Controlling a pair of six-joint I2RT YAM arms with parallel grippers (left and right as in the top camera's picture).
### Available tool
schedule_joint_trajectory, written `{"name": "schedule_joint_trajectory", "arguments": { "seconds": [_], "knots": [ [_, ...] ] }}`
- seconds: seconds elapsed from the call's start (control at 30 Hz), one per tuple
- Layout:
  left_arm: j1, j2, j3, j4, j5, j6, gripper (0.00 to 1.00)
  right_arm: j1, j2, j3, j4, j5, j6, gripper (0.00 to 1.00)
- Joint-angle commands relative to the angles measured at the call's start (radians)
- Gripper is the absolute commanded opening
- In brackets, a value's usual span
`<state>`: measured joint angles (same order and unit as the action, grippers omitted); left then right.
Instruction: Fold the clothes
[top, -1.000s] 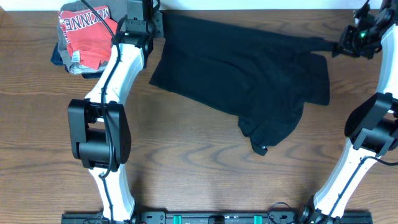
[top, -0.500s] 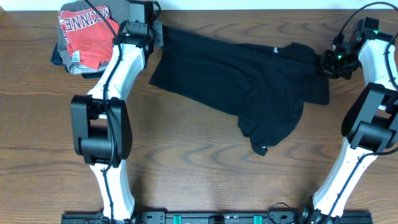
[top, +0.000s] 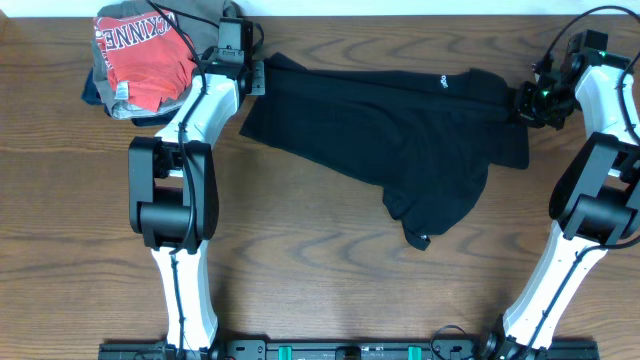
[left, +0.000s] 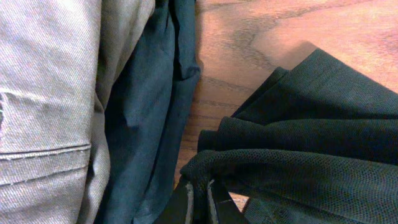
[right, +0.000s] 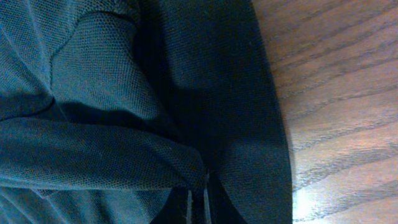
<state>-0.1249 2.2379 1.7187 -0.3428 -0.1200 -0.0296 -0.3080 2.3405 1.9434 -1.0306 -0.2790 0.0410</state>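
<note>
Dark wood-grain table (top: 320, 280)

Overhead straight down over whole table (top: 320, 290), wrist views pressed close on black top (left: 323, 137), also seen overhead

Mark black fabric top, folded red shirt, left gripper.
black soft-fabric top (top: 400, 130), overhead view, mid body.
folded red shirt with white letters (top: 145, 68), overhead view, red panel.
left gripper (left: 200, 190), left wrist view, between fingertips.

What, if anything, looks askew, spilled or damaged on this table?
Nothing looks spilled or damaged. The black top lies slanted and rumpled rather than flat. It is pinched along its far edge by the left fingers and the right fingers, which is expected partway through folding.
</note>
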Motion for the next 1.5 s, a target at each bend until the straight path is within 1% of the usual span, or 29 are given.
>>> {"name": "schedule_joint_trajectory", "arguments": {
  "seconds": [0.0,0.1,0.2,0.33,0.53,0.67,0.77,0.9,1.07,1.37,1.47],
  "knots": [
    [0.019,0.006,0.000,-0.005,-0.050,-0.009,0.06,-0.006,0.002,-0.004,0.002,0.043,0.011,0.01],
    [0.019,0.006,0.000,0.023,-0.050,-0.008,0.06,-0.006,0.002,-0.004,0.003,0.043,0.011,0.01],
    [0.016,0.002,0.002,0.122,-0.050,0.029,0.06,-0.006,0.002,-0.004,0.010,0.043,0.011,0.01],
    [-0.002,-0.006,0.043,0.234,-0.050,0.046,0.06,-0.006,0.002,-0.004,0.013,0.043,0.011,0.01],
    [-0.033,-0.007,0.091,0.439,-0.050,0.132,0.06,-0.006,0.002,-0.004,0.021,0.043,0.033,0.01],
    [-0.035,-0.007,0.092,0.565,-0.050,0.134,0.06,-0.006,0.002,-0.004,0.020,0.043,0.033,0.01],
    [-0.035,-0.006,0.092,0.612,-0.050,0.134,0.06,-0.006,0.002,-0.004,0.021,0.043,0.033,0.01],
    [-0.035,0.004,0.092,0.603,-0.050,0.134,0.06,-0.005,0.002,-0.004,0.021,0.043,0.033,0.01],
    [-0.036,0.032,0.092,0.519,-0.049,0.130,0.06,-0.005,0.002,-0.004,0.021,0.043,0.033,0.01],
    [-0.034,0.047,0.091,0.182,-0.049,0.129,0.06,-0.006,0.002,-0.004,0.021,0.043,0.033,0.01],
    [-0.034,0.047,0.091,0.086,-0.047,0.110,0.06,-0.006,0.002,-0.004,0.021,0.043,0.033,0.01]
  ]
}}
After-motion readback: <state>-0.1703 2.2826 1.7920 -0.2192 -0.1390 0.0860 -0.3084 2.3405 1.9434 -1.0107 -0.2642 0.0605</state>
